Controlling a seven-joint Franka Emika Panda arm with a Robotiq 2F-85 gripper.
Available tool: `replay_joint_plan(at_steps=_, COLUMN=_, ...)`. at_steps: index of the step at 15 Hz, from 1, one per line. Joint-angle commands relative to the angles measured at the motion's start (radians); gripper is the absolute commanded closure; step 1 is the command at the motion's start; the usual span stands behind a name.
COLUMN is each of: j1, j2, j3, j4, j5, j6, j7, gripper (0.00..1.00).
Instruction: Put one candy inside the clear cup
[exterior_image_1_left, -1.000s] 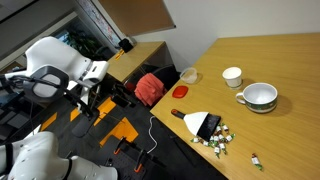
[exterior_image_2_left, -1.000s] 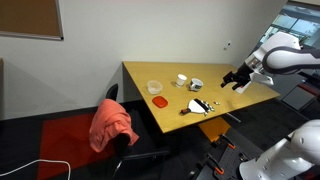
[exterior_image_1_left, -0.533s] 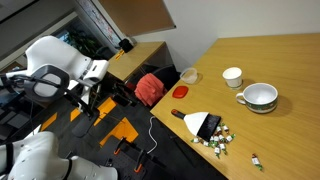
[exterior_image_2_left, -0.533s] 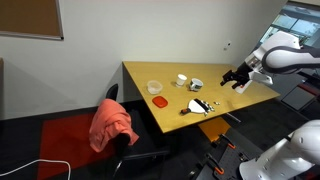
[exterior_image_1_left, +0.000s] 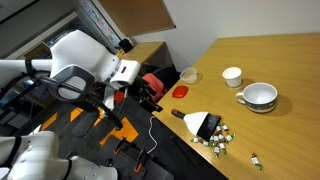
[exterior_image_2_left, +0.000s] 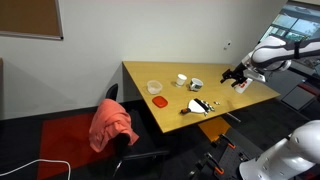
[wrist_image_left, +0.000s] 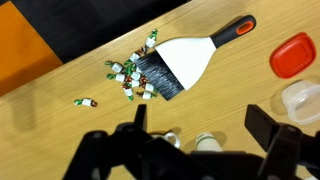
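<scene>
Wooden table (exterior_image_1_left: 270, 60) with the clear cup (exterior_image_1_left: 187, 75) upright near its left edge, just beyond a red lid (exterior_image_1_left: 179, 91); apparently empty, though too small to be sure. Same cup (wrist_image_left: 303, 100) cut by the right border of the wrist view, just below the lid (wrist_image_left: 293, 54).

Changed within the last second: gripper (exterior_image_1_left: 150, 95) moved a short way across and slightly down, arm now reaching in over the table, toward the end away from the clear cup and lid. Seen from across the room, gripper (exterior_image_2_left: 238, 76) just at the table's right end.

Gripper (wrist_image_left: 200, 120) spread wide in the wrist view, holding nothing, hovering above bare wood with no contact anywhere.

Candies (wrist_image_left: 135, 80) scattered at the bristle end of a brush (wrist_image_left: 185, 65), several touching the bristles; one stray candy (wrist_image_left: 85, 101) lying apart to the left. In an exterior view, same heap of candies (exterior_image_1_left: 220, 140) near the front edge, well apart from the cup.

Judged an approach only just begun: no candy picked, cup not yet filled. Next, probably a descent onto the brush. Stray candy likely easiest to pinch alone, the cluster likely to yield two at once or catch bristles.
</scene>
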Motion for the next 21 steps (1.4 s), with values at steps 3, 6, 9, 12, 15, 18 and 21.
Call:
replay_joint_plan(at_steps=3, j1=-0.001, j2=0.303, j3=-0.089, j4=0.2, j5=0.031, j6=0.046, j7=-0.149, gripper=0.0)
replay_joint_plan(at_steps=6, j1=-0.014, j2=0.407, j3=-0.111, j4=0.258, j5=0.055, j6=0.104, j7=-0.197, gripper=0.0)
replay_joint_plan(at_steps=9, j1=-0.012, j2=0.368, j3=-0.104, j4=0.216, j5=0.026, j6=0.082, j7=-0.158, gripper=0.0)
replay_joint_plan(at_steps=12, j1=-0.011, j2=0.359, j3=-0.101, j4=0.215, j5=0.026, j6=0.082, j7=-0.157, gripper=0.0)
replay_joint_plan(at_steps=15, j1=-0.008, j2=0.432, j3=-0.102, j4=0.25, j5=-0.011, j6=0.156, j7=0.001, gripper=0.0)
replay_joint_plan(at_steps=18, j1=0.004, j2=0.557, j3=-0.119, j4=0.31, j5=-0.047, j6=0.255, j7=0.208, gripper=0.0)
replay_joint_plan(at_steps=21, j1=0.037, j2=0.711, j3=-0.179, j4=0.41, j5=-0.069, j6=0.292, j7=0.369, gripper=0.0)
